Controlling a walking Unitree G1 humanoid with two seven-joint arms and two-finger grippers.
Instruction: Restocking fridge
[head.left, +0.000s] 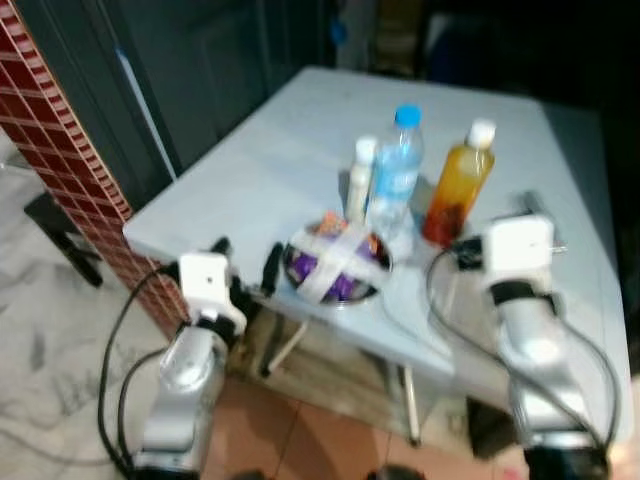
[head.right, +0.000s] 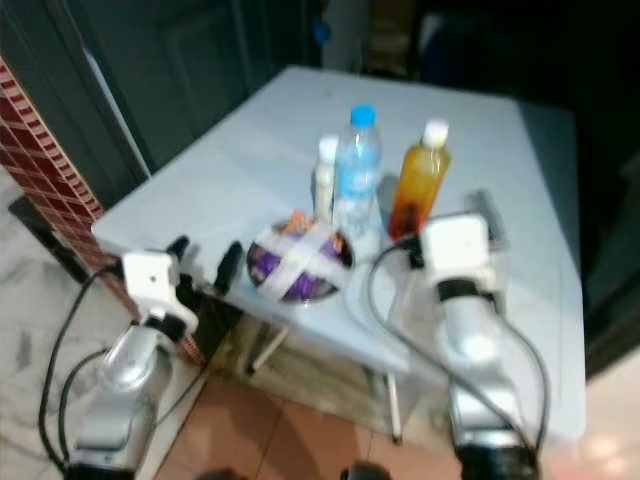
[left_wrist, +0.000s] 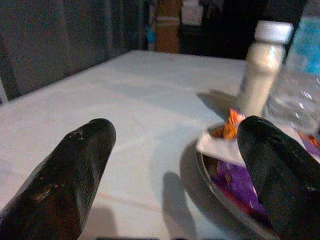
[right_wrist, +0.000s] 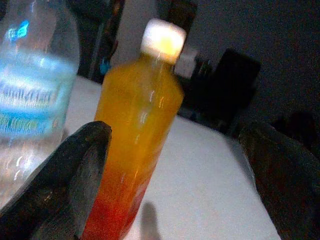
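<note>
Right gripper (right_wrist: 175, 170) wide open at the juice bottle (right_wrist: 137, 125): smooth, slippery plastic, so grip mid-body, below the cap.

My right gripper (head.right: 478, 212) reaches beside the tall orange-juice bottle (head.right: 418, 180); my left gripper (head.right: 203, 262) sits open near the taped steel bowl (head.right: 299, 262).

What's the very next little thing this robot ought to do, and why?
Probably ease the right tool forward so its open fingers straddle the orange juice bottle, then close. That bottle stands upright on the table just ahead of the tool, slightly off centre between the fingers, ungripped.
</note>
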